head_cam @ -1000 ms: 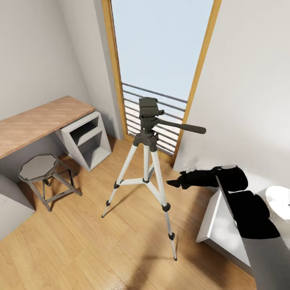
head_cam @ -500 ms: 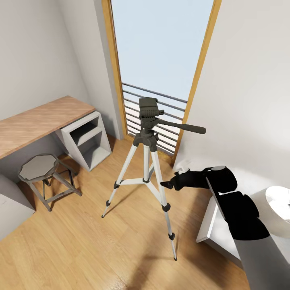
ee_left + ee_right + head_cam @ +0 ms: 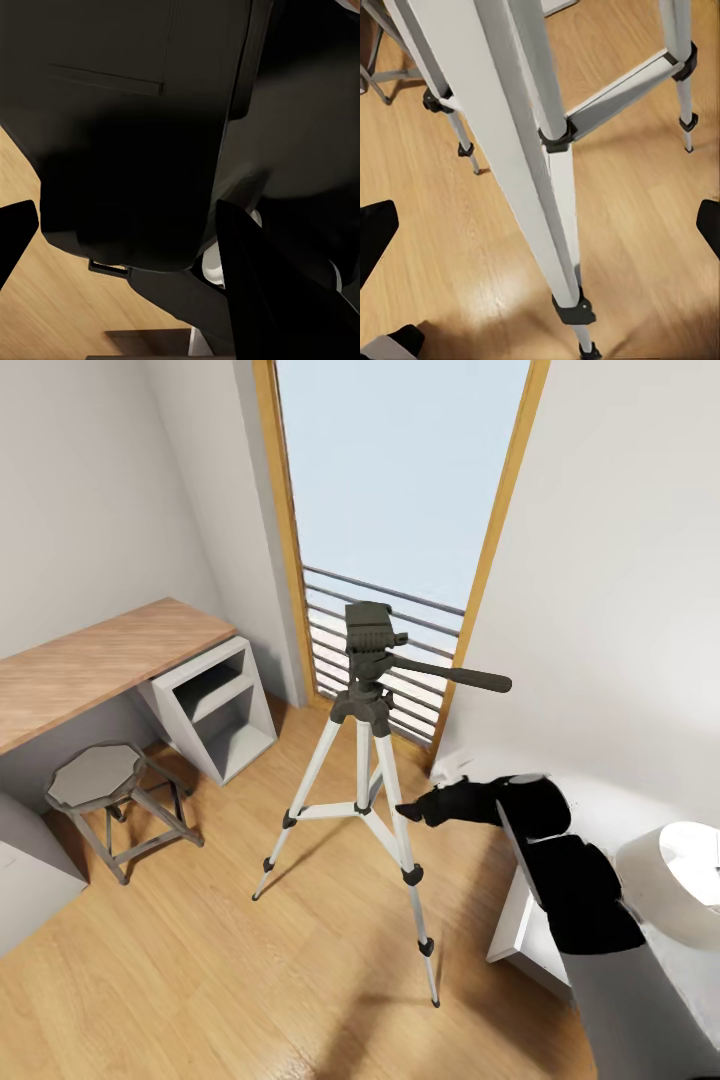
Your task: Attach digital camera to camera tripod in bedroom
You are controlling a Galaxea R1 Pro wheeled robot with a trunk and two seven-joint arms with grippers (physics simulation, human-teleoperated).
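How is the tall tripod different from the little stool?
The camera tripod stands tall on three thin silver legs; the stool is short, with dark grey legs. The tripod carries a black head with a long handle; the stool has a flat grey octagonal seat. Both stand on the wood floor.

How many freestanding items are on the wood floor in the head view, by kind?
Camera tripod: 1
Stool: 1
Desk with open shelf unit: 1
Nightstand: 1
Total: 4
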